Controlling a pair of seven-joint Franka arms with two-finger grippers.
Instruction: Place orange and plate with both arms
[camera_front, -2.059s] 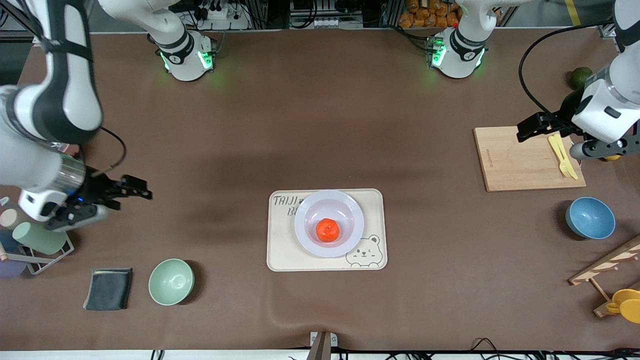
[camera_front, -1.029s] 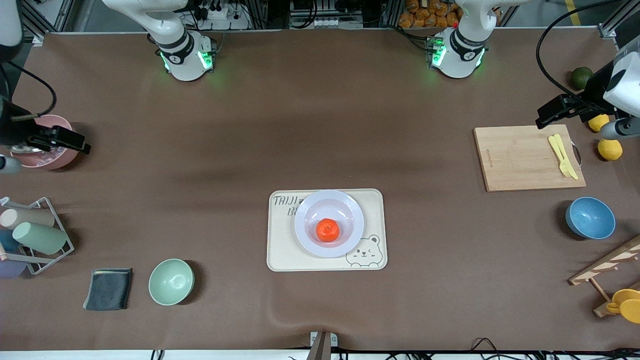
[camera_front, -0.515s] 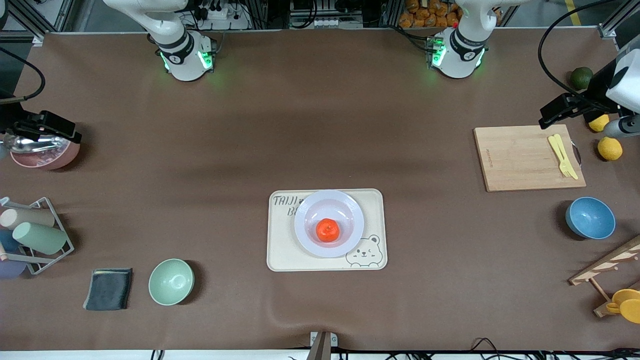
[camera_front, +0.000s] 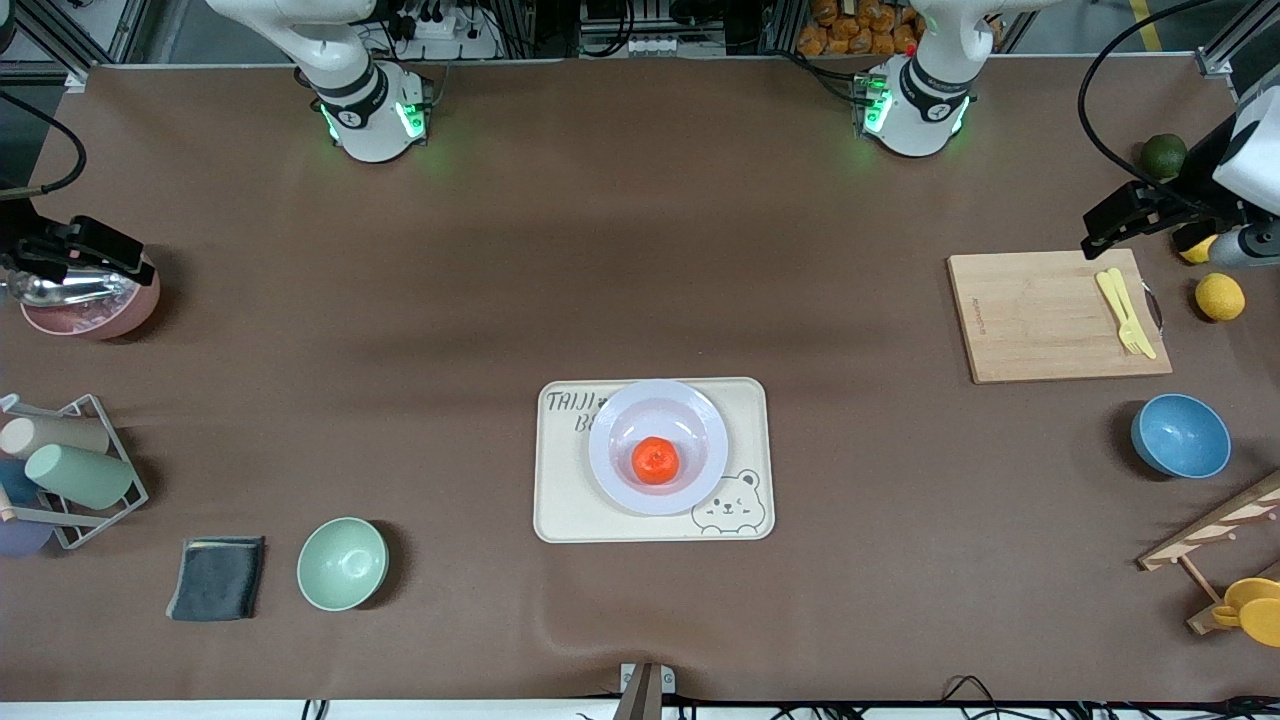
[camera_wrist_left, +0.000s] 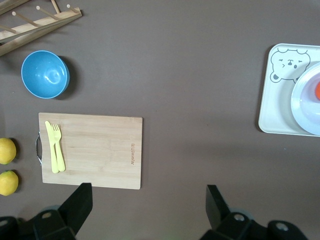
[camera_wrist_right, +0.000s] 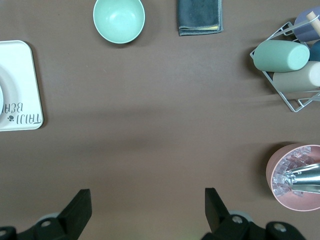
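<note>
Step in hand: by my judgement the placing is done; the orange (camera_front: 655, 461) sits in the middle of the plate (camera_front: 610, 470), and the plate rests on the bear-printed tray (camera_front: 560, 515) at mid-table, nearer the front camera than both my bases.

My left gripper (camera_front: 1112, 222): up in the air at my left arm's end of the table, over the edge of the cutting board (camera_front: 1040, 320) farthest from the front camera; fingers (camera_wrist_left: 80, 202) spread wide, holding nothing.

My right gripper (camera_front: 100, 248): up at my right arm's end of the table, over the pink bowl (camera_front: 95, 315); fingers (camera_wrist_right: 80, 207) also spread wide and empty.

Both claws: well apart from the plate and orange.

Next move: little is called for, I judge; only parking both arms clear, without dipping toward the pink bowl, the yellow fork (camera_front: 1125, 312) on the board, or the lemons (camera_front: 1220, 297) beside it.

Changed since earlier: two seconds ago my right gripper hung over bare table near the cup rack (camera_front: 70, 470), and my left sat over the board's fork; both have since drawn outward toward the table ends, slowing in the last half second.

Unchanged: orange, plate and tray have not shifted.
</note>
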